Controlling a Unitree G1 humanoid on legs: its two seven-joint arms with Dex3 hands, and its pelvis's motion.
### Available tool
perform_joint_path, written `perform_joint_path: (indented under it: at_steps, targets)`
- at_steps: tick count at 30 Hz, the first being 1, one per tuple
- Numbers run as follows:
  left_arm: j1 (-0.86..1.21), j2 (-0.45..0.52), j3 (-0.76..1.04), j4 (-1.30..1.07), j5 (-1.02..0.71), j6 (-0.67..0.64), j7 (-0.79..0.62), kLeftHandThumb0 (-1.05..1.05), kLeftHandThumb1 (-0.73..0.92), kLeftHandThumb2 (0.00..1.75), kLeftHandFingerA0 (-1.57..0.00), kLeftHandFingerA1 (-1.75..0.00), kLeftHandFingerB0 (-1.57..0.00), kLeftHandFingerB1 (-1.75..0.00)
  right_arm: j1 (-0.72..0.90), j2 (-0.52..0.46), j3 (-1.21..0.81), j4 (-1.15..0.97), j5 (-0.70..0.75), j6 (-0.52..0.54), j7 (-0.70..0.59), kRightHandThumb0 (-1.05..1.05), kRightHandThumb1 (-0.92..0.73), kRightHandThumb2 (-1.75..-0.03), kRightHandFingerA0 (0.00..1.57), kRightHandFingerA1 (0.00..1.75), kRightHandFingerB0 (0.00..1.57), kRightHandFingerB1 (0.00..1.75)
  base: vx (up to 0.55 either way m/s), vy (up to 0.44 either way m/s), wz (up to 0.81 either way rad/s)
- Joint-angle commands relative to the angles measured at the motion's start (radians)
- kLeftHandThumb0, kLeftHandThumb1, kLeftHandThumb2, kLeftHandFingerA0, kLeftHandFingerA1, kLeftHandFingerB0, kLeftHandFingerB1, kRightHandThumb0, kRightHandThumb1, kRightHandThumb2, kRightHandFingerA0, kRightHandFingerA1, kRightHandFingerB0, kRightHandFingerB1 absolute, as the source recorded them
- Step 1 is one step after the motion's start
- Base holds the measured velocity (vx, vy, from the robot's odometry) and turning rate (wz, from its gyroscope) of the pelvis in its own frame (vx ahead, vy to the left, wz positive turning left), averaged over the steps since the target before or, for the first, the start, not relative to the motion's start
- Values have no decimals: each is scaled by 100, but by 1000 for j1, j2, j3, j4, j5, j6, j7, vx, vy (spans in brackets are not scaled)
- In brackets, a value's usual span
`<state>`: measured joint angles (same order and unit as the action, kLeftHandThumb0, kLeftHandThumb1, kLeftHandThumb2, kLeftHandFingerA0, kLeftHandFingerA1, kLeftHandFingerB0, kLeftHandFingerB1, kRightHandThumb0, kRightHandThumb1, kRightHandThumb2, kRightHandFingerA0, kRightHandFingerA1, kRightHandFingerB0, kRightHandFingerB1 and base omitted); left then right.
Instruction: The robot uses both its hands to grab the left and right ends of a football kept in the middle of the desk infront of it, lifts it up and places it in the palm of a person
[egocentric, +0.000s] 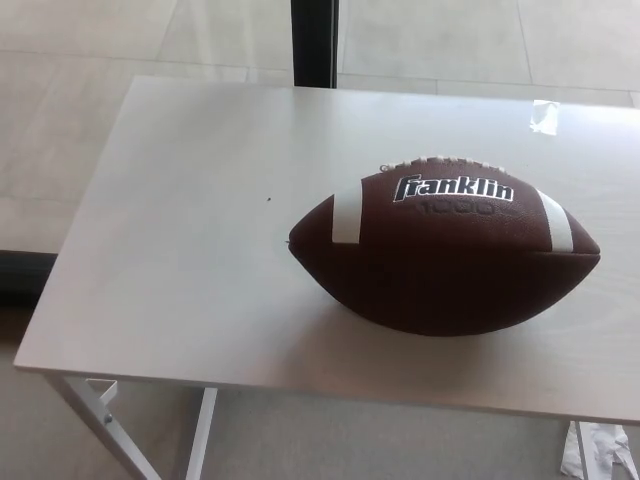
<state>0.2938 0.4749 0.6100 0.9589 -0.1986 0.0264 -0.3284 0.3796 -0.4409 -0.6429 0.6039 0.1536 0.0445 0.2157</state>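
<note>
No fingers to report: neither robot hand shows in the head view, so whether they are spread or closed can't be told. Sweeping from the left, the pale bench is bare wood on that side, with a tiny dark speck on it. Then comes the brown Franklin football, lying on its side right of centre, long axis across the view, laces up at the far edge and a white stripe near each end. Its left tip points at open bench; its right tip sits close to the picture's edge. At the far right corner lies a scrap of clear tape. No person's palm is visible. The grab looks not yet begun. To do it well, I'd bring both hands in level, meeting the two tapered ends together and squeezing evenly, or the ball will likely roll.
</note>
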Motion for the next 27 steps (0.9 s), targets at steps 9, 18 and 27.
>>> perform_joint_path:
  at_steps: [9,18,27]
  targets:
    - [-162,84,347,-316,-347,86,8,-105,85,66,-27,-57,-16,-48,-214,-34,-407,-366,392,257,-197,-95,-70,-112,18,46,0,7,0,0,0]
    - [-424,131,311,-631,-336,169,130,-105,81,65,-79,-61,-49,-58,-409,-101,-372,-601,387,309,-203,-101,-92,-76,30,40,7,25,0,0,0]
    - [-642,-66,-85,-1034,-232,328,214,-91,73,119,-21,-59,0,-38,-564,-30,-64,-757,279,341,-163,-104,-88,-68,54,54,33,48,0,0,0]
